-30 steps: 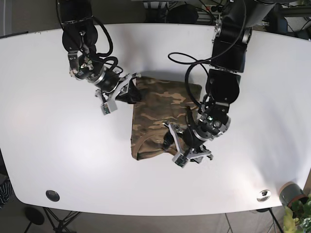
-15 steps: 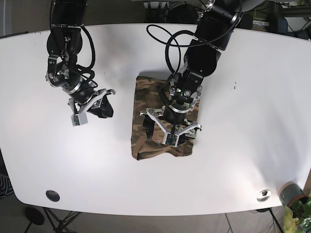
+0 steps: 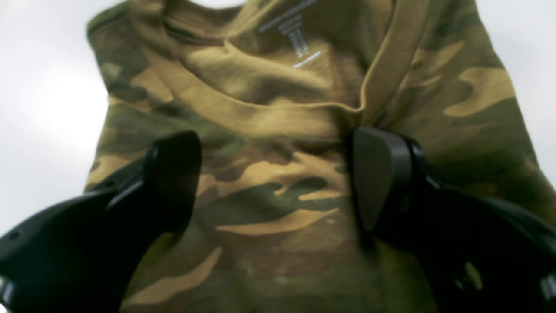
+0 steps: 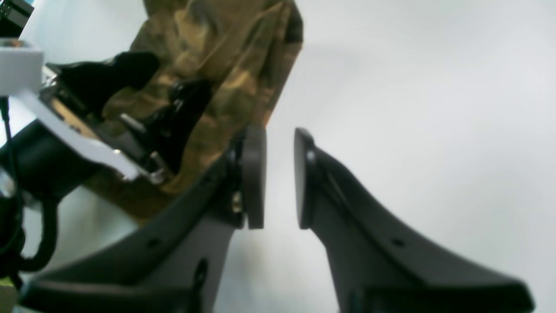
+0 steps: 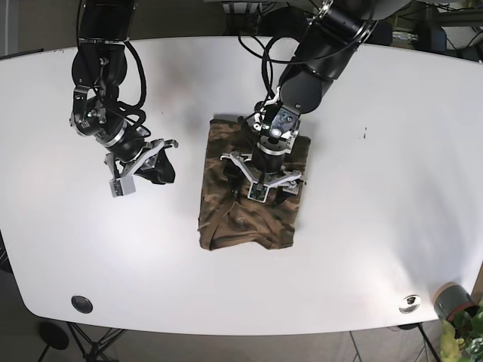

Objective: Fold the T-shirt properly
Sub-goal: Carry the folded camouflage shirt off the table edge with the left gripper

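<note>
Item inspected: T-shirt, camouflage print, lay as a partly folded rectangular packet near the middle of the desk, somewhat toward the far edge.

Long axis: ran from the far edge of the desk toward the near edge. The collar end, with neckband and printed label, lay toward the near edge, as judged from the left wrist view.

Left gripper: stood directly over the packet at about mid-length. Its jaws were spread wide and held nothing. In the left wrist view the fingers straddled the cloth across its width, with the neckband just ahead of them.

Contact: could not be settled. The jaws were low on the fabric, but whether they pressed it is not shown.

Right gripper: hung over bare desk well apart from the shirt, on the side where that arm is mounted. Its jaws were nearly together, a narrow gap showing, with nothing between them.

Nearer arm: the left, by a wide margin.

Deciding relation: the open jaws sat crosswise to the long axis, with the collar end ahead. In my judgement any further fold along the length falls to the left arm.

Risk noted: the near edge of the packet looked uneven and could slip if dragged.
</note>
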